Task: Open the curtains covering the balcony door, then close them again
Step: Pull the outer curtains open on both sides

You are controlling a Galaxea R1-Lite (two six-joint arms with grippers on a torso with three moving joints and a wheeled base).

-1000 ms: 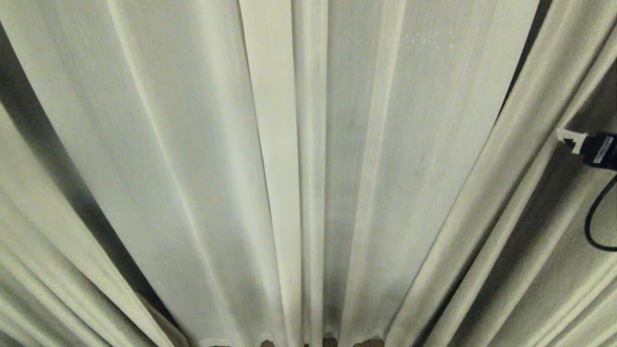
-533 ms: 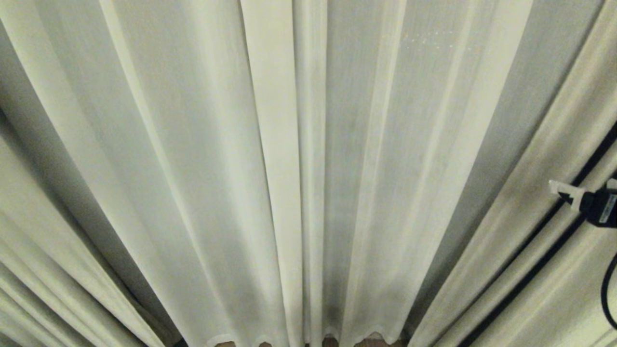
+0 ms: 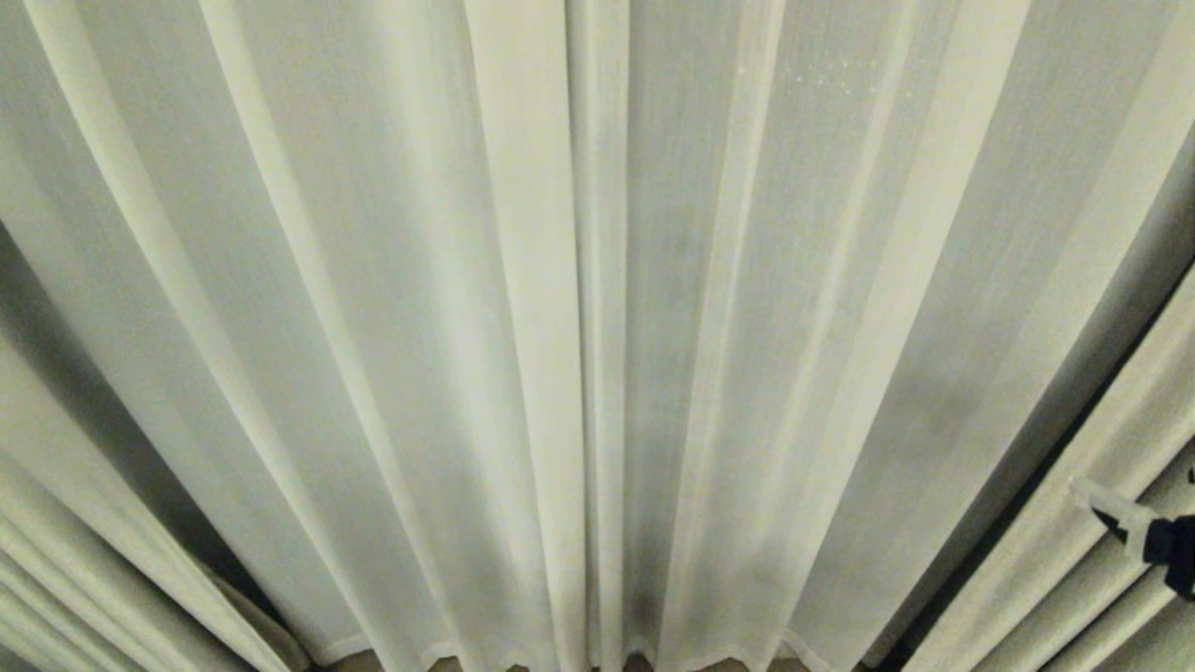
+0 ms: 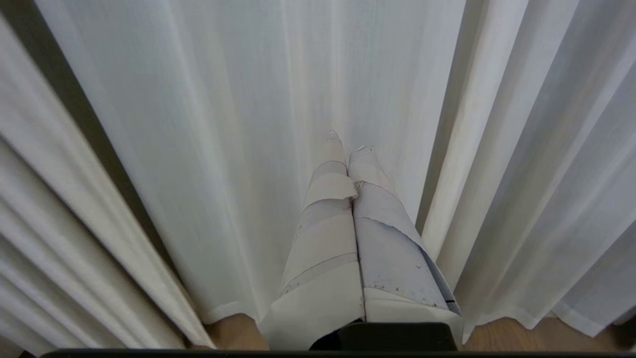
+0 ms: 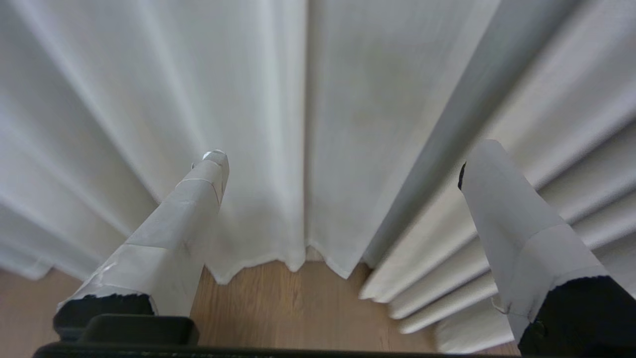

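The curtains are cream-white with long vertical pleats, thin and faintly grey in the middle, denser cream at the sides. The floor is light brown wood. The fingers are white.

Lighting, as I see it: soft, even, dim-warm on the curtains. Dark shadow bands between side pleats. Pleats fan outward at head-view edges. Right wrist view slightly blurred.
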